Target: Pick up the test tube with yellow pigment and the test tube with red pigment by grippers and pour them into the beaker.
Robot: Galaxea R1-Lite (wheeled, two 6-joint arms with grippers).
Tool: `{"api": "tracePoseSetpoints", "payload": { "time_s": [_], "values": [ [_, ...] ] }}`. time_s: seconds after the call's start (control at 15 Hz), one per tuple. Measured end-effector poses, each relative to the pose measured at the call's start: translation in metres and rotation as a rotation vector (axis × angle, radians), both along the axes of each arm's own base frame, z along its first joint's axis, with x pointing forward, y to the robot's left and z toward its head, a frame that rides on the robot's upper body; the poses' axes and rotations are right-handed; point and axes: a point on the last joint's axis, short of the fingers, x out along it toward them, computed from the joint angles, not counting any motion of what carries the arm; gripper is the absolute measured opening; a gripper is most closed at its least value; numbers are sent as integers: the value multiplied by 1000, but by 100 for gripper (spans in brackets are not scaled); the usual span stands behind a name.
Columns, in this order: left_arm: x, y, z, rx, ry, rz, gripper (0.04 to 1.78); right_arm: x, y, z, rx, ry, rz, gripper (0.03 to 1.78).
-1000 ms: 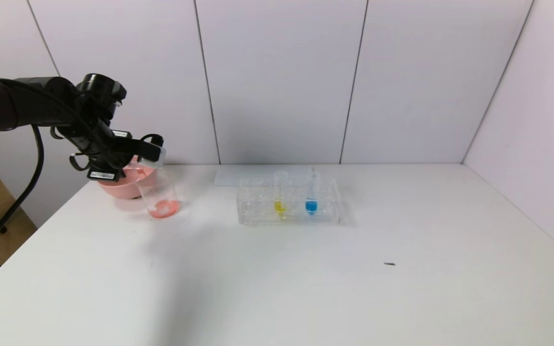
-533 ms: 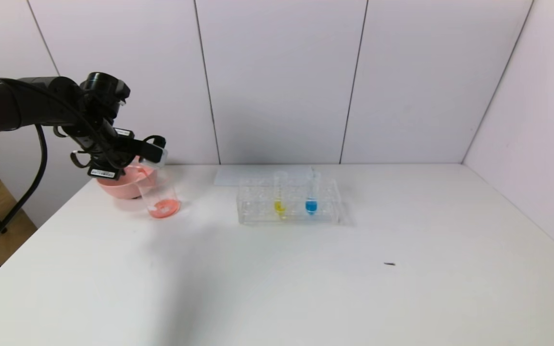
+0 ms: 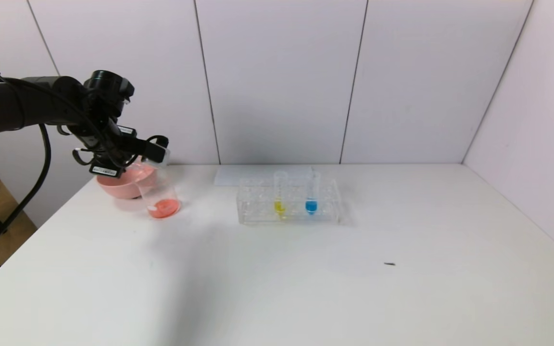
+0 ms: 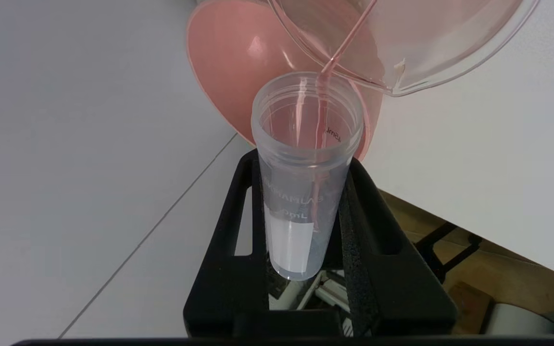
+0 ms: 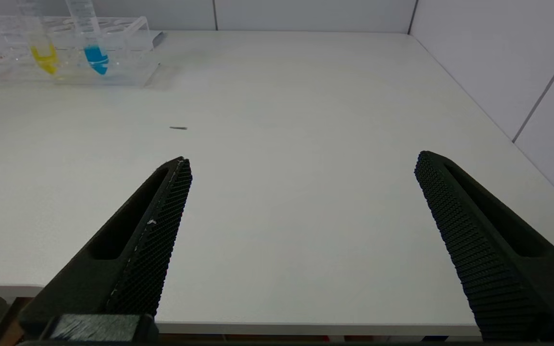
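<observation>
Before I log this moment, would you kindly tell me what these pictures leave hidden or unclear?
- Head view: the right gripper is out of frame; only the right wrist view shows it, open.
- Head view: the black left gripper covers most of the slim clear red-pigment test tube.
- Left wrist view: the frame edge cuts off the small clear tapered beaker, hiding its liquid.
- Head view: the beaker and gripper screen part of the pink bowl.
</observation>
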Motion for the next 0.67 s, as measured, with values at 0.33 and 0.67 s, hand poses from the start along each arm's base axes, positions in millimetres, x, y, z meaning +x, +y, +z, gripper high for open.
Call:
{"api": "tracePoseSetpoints", "payload": {
  "time_s": [0.33,0.67],
  "values": [
    [0,-3,1,24,-1,-15,45,0,0,0,0,0,0,170],
    [1,-5,4,105,-4,-39,45,0,0,0,0,0,0,170]
  ]
}}
